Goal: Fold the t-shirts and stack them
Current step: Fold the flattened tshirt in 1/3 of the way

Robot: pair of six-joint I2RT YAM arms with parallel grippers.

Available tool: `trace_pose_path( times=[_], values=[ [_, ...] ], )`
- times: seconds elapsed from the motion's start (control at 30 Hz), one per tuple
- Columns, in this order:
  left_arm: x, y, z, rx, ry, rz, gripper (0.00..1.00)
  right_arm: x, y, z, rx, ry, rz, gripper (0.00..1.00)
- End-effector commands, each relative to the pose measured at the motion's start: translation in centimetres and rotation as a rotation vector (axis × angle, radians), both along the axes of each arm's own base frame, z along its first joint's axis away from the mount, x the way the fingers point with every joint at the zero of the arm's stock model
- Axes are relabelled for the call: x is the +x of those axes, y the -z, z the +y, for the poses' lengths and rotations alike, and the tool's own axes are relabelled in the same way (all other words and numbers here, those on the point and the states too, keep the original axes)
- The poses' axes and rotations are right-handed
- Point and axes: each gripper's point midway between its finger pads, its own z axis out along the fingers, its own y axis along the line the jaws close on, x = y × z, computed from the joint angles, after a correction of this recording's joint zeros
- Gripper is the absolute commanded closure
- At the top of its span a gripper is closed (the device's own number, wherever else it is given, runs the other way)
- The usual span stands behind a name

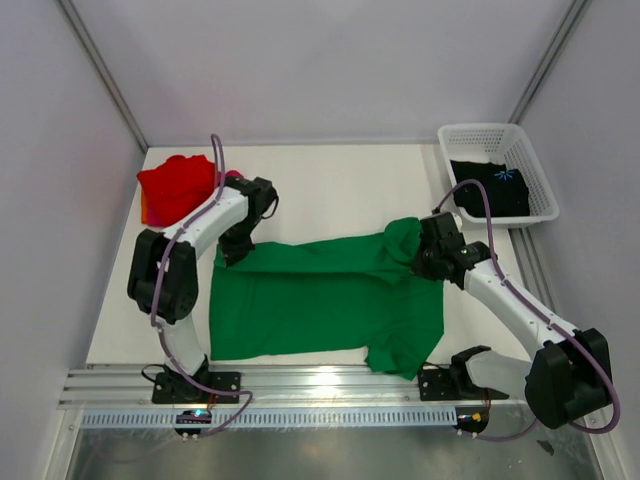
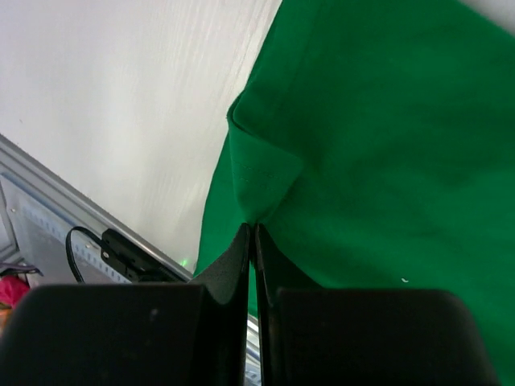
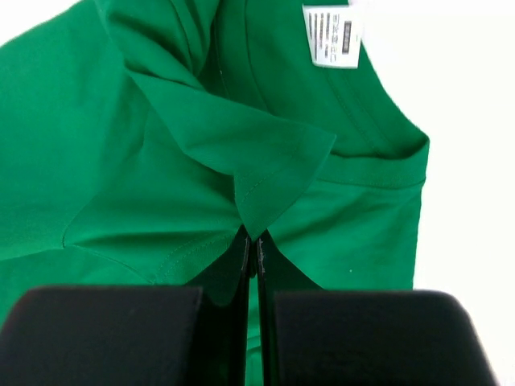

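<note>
The green t-shirt (image 1: 320, 300) lies spread across the middle of the desk (image 1: 340, 185). Its body is flat toward six o'clock, and one sleeve reaches toward five o'clock, close to the near edge.

The left claw (image 2: 251, 232) is pinched fully together on the green cloth at the shirt's nine o'clock end. In the left wrist view the fabric puckers into a small peak right at the fingertips, with bare desk beside it.

The right claw (image 3: 251, 241) is closed just as tightly. A pointed, hemmed fold of the green cloth is caught between its tips at the shirt's three o'clock end, near the collar. A white label (image 3: 331, 36) shows inside the neck opening beyond that fold.

From overhead, the cloth bunches into a lump at the right claw. The shirt's twelve o'clock edge runs between the two claws as a doubled-over strip.

The red t-shirt (image 1: 175, 185) sits crumpled in the desk's ten o'clock corner, just beyond the left arm and apart from the green one. The black t-shirt (image 1: 490, 188), with a small blue print, lies inside the white basket (image 1: 480, 131) at two o'clock, beyond the right arm.
</note>
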Motion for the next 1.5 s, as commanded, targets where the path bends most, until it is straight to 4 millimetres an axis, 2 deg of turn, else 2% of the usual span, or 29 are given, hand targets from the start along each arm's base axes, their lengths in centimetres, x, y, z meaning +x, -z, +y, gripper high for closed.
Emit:
trace_pose_path(
  times=[0.0, 0.13, 0.33, 0.87, 1.23, 1.3, 1.37, 1.4, 1.43, 1.47],
  values=[
    [-0.7, 0.6, 0.5, 0.011, -0.047, -0.021, 1.00, -0.6, 0.6, -0.1, 0.003, 0.017, 0.001, 0.97],
    [-1.1, 1.9, 0.6, 0.032, -0.044, 0.033, 1.00, -0.8, 1.3, 0.0, 0.004, 0.019, 0.020, 0.97],
    [-1.4, 3.6, -0.1, -0.006, -0.042, 0.066, 1.00, -0.8, 1.0, -0.3, -0.004, 0.028, 0.010, 0.97],
    [-3.2, 5.6, -0.2, 0.008, -0.039, 0.146, 1.00, -0.7, 1.3, -0.4, -0.016, 0.031, 0.019, 0.97],
    [-3.8, 6.2, -0.6, -0.011, -0.042, 0.172, 1.00, -0.7, 1.7, -0.3, -0.016, 0.022, 0.036, 0.97],
    [-3.8, 6.2, -0.8, -0.018, -0.041, 0.174, 1.00, -0.7, 1.7, -0.2, -0.017, 0.020, 0.039, 0.95],
    [-3.7, 6.2, -1.1, -0.031, -0.039, 0.176, 0.89, -0.7, 1.9, -0.3, -0.028, 0.023, 0.053, 0.84],
    [-3.7, 6.2, -1.3, -0.036, -0.038, 0.176, 0.75, -0.7, 1.9, -0.3, -0.032, 0.021, 0.059, 0.74],
    [-3.6, 6.1, -1.3, -0.038, -0.032, 0.175, 0.61, -0.7, 2.0, -0.4, -0.038, 0.023, 0.064, 0.71],
    [-3.5, 6.0, -1.4, -0.039, -0.032, 0.172, 0.57, -0.7, 1.9, -0.4, -0.043, 0.022, 0.069, 0.69]
  ],
)
